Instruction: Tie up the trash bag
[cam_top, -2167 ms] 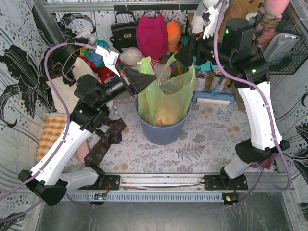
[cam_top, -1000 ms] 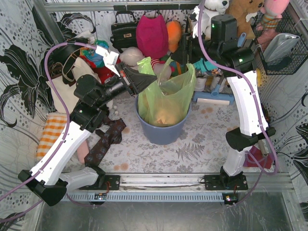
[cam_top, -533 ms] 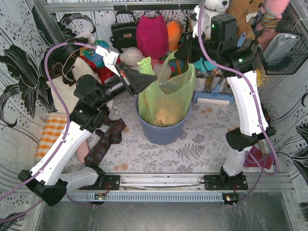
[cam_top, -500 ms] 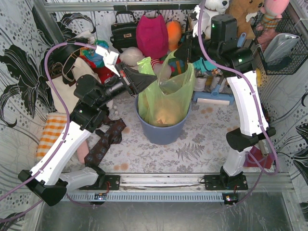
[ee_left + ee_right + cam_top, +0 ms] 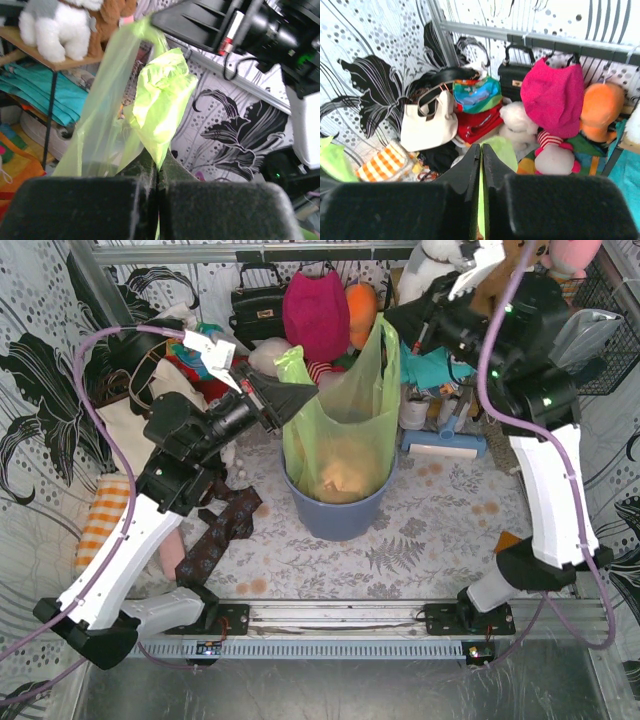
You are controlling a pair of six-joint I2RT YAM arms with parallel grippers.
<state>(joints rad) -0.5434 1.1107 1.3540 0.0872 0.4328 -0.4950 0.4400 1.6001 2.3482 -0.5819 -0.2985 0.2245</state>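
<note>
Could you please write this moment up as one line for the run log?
left claw: shut on bag | right claw: shut on bag | bag: stretched upward, bottom in bin, untied

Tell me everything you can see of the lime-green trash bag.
The trash bag is thin, translucent lime-green plastic, standing in the round blue-grey bin with crumpled brown paper showing through. Its mouth is open and untied. The left gripper is shut on one bunched handle; the right gripper pinches the other, stretched high and taut.
</note>
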